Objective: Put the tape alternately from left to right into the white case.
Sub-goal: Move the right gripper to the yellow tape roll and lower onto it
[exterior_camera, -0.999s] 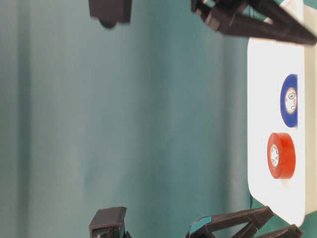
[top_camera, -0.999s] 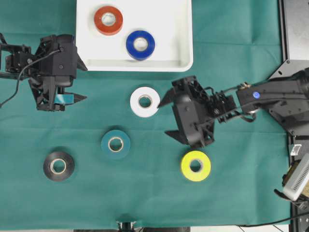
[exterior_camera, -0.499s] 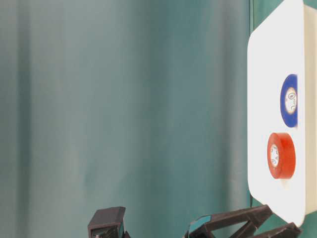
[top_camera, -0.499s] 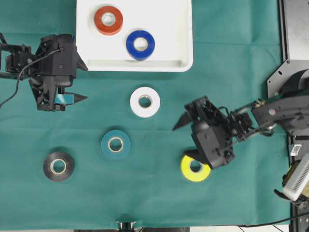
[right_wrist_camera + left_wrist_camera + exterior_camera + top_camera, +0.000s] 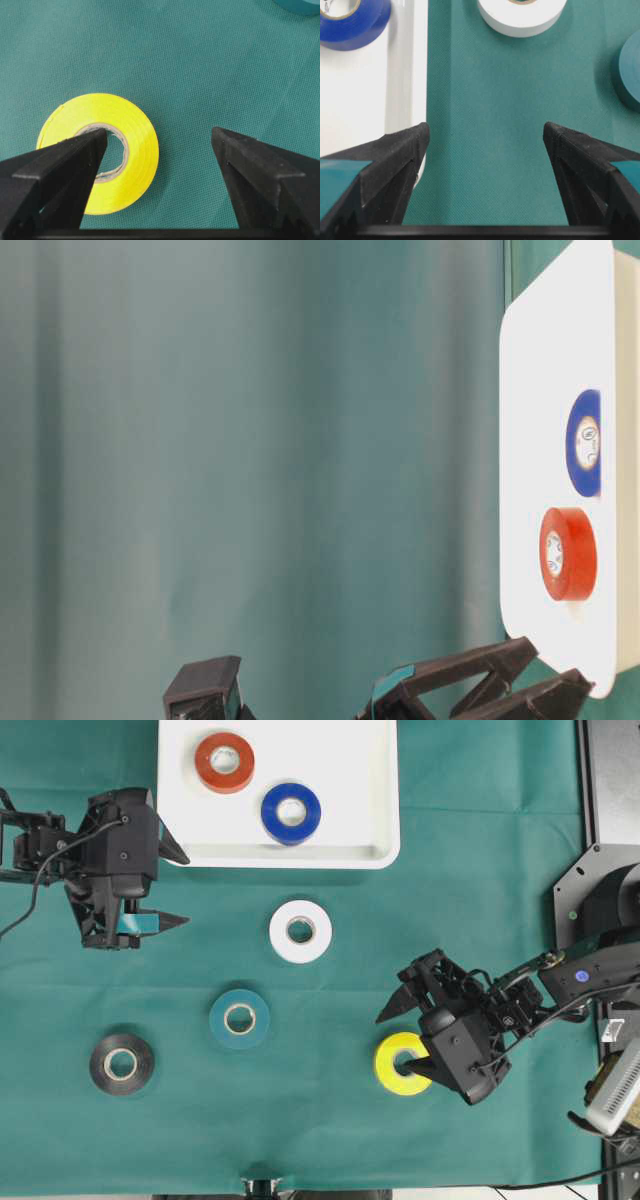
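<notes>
We begin at the right gripper [image 5: 408,1042], lower right of the overhead view: its jaws stand wide apart and hold nothing. In the right wrist view one finger [image 5: 60,165] lies over the hole of the yellow tape roll [image 5: 102,150], while the other sits well to the side over bare green cloth [image 5: 500,850]; whether either touches the roll we cannot tell. We judge that this arm is lining up to grasp the yellow roll, which lies flat near the lower edge of the overhead frame.

The left gripper [image 5: 175,888], at the left edge of the overhead view, is likewise spread wide and empty. Its wrist camera shows one finger beside the rim of the white case [image 5: 410,75] and the other over cloth.

The white case occupies the top centre of the overhead frame. It already contains two rolls lying flat: a red tape roll [image 5: 224,761] at upper left and a blue tape roll [image 5: 290,813] just right of it and lower.

Four rolls are not yet in the case. The white tape roll [image 5: 300,930] lies just below the case, the teal tape roll [image 5: 239,1018] lower left of it, the black tape roll [image 5: 121,1064] at lower left, and the yellow roll at lower right. By our count, two of six are placed.
</notes>
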Motion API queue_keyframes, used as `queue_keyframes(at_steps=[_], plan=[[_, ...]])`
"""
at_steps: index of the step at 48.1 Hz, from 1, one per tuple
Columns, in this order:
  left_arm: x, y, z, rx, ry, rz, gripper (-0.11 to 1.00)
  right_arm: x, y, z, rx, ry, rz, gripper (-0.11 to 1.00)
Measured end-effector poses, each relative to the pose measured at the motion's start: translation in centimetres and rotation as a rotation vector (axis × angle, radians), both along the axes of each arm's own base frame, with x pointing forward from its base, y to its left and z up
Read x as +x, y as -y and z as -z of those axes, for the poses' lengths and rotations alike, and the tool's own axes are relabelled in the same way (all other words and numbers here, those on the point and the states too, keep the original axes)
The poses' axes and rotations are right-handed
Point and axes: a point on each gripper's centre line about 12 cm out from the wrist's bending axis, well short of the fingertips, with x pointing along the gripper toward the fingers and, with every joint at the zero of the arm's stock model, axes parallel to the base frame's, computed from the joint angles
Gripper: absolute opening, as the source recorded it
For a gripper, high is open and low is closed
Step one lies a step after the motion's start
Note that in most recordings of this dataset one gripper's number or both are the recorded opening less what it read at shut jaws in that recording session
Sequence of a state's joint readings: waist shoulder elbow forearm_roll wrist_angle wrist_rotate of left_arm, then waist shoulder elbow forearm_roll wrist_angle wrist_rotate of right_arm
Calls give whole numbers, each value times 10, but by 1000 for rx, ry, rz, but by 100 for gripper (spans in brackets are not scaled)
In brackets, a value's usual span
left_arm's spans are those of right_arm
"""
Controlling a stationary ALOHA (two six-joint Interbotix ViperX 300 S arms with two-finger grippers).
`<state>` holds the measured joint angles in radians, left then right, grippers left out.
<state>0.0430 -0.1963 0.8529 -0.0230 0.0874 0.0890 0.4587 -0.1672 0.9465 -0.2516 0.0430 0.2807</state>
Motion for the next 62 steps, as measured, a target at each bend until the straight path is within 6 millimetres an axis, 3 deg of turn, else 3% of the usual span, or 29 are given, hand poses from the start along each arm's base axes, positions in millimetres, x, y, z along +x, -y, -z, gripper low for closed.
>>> queue_keyframes(at_steps=[10,29,56,62], plan=[[-1,0,1,-1,-5,-1,96,-2,1,3,-1,-11,4,83],[-2,0,3,-2,-8,-1,96,-4,1,35,-6,-113,47,83],[-6,0,8,-1,-23,0,96,6,-5,46,12,-109,42,83],[-7,0,9,-1,-26,0,96,7,-5,45,12,-107,41,79]])
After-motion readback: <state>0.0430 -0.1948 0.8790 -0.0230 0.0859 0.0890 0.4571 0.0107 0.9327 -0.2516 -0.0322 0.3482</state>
